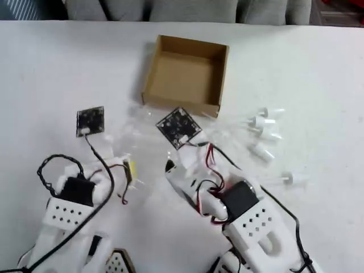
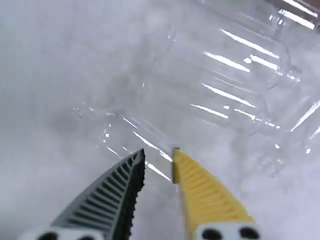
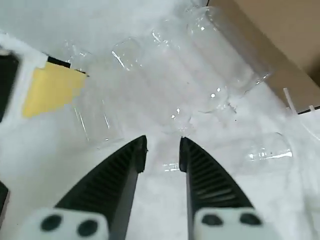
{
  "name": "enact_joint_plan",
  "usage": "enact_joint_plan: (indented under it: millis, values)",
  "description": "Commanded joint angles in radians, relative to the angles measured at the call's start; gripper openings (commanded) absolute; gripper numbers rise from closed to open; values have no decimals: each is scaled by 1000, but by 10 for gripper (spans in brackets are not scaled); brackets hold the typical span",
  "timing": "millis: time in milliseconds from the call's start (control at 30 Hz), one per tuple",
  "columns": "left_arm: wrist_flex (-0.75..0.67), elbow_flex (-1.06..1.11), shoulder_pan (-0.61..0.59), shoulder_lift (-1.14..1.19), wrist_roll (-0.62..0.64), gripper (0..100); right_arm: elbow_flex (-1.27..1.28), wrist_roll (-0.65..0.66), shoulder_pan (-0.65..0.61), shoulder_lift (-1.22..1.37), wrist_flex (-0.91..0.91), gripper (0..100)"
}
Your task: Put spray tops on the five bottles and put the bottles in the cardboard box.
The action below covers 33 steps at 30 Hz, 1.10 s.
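Observation:
Several clear plastic bottles lie on their sides on the white table between the arms and the cardboard box (image 1: 185, 74). My left gripper (image 2: 159, 159) is open by a narrow gap, its grey and yellow tips just short of one clear bottle (image 2: 125, 131); a larger bottle (image 2: 240, 80) lies beyond it. My right gripper (image 3: 161, 149) is open above the table, with bottles ahead: one (image 3: 225, 55) along the box wall (image 3: 280, 40), another (image 3: 95, 120) beside the left gripper's yellow finger (image 3: 50, 90). Several white spray tops (image 1: 264, 131) lie right of the box.
The box (image 1: 185, 74) stands open and holds nothing, at the back middle of the table. A lone spray top (image 1: 290, 180) lies by the right arm. Cables hang over both arms. Bare table stretches to the far left and far right.

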Motion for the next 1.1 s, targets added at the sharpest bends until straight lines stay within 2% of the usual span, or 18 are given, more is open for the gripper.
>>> enact_joint_plan:
  millis: [0, 200, 467, 600, 1067]
  values:
    - [-51, -8, 1, -19, 124, 250, -8, 8, 10, -18, -19, 70]
    - [-106, 2, -131, 4, 127, 89, -8, 8, 10, -18, -19, 70]
    - [-120, -77, -142, 294, 132, 190, -8, 8, 10, -18, -19, 70]
    - [-121, -118, -143, 404, 172, 177, -6, 12, 10, -18, -19, 70]
    - [-230, -130, -171, 659, 161, 181, -5, 15, 7, -18, -19, 70]
